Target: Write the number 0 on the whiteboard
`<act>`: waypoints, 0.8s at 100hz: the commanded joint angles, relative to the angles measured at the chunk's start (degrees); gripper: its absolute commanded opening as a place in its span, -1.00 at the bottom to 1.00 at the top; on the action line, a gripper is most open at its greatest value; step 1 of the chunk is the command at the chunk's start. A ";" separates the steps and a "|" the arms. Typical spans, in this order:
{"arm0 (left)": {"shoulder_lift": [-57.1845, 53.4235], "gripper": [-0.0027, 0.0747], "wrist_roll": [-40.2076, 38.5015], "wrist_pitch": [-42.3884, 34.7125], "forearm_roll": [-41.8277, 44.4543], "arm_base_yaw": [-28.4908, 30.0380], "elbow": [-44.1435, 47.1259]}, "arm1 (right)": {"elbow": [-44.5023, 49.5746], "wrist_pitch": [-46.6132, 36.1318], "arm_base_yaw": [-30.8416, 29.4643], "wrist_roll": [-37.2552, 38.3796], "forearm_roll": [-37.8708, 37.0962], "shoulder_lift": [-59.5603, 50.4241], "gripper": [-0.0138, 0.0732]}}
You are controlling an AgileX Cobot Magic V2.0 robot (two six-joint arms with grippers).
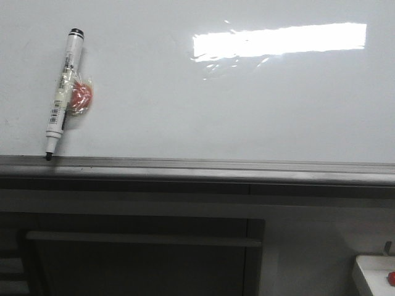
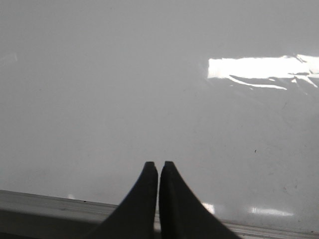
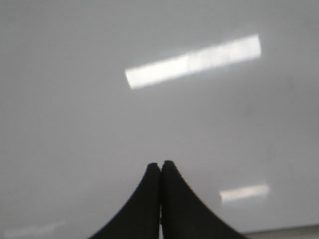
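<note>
The whiteboard (image 1: 247, 105) fills the front view, glossy white with a bright light strip reflected on it. No number 0 shows on it. A white marker pen with a black end (image 1: 64, 92) leans against the board at the far left, its tip down on the grey ledge (image 1: 197, 168); something red in clear wrap (image 1: 81, 97) is stuck to it. Neither gripper shows in the front view. In the left wrist view my left gripper (image 2: 158, 163) is shut and empty, facing the board (image 2: 124, 89) above the ledge (image 2: 40, 206). In the right wrist view my right gripper (image 3: 160, 163) is shut and empty before the board (image 3: 99, 124).
Below the ledge is a dark cabinet front with a pale horizontal bar (image 1: 145, 239). A white box with a red knob (image 1: 378, 274) sits at the lower right corner.
</note>
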 commanded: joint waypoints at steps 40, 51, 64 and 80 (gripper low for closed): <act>3.46 -0.98 0.26 6.80 -1.44 0.06 -12.60 | -28.38 39.89 -0.38 0.73 -0.19 20.62 -0.82; 3.58 -0.98 0.26 6.80 -1.44 0.06 -13.82 | -32.43 41.02 -0.38 0.73 -0.04 23.60 -0.82; 3.58 -0.96 0.26 6.80 -1.44 -0.07 -13.85 | -33.37 39.41 -0.38 0.73 1.36 24.31 -0.82; 3.58 -0.40 0.26 6.58 -2.25 -0.66 -13.85 | -33.37 38.73 -0.38 0.73 1.49 24.31 -0.82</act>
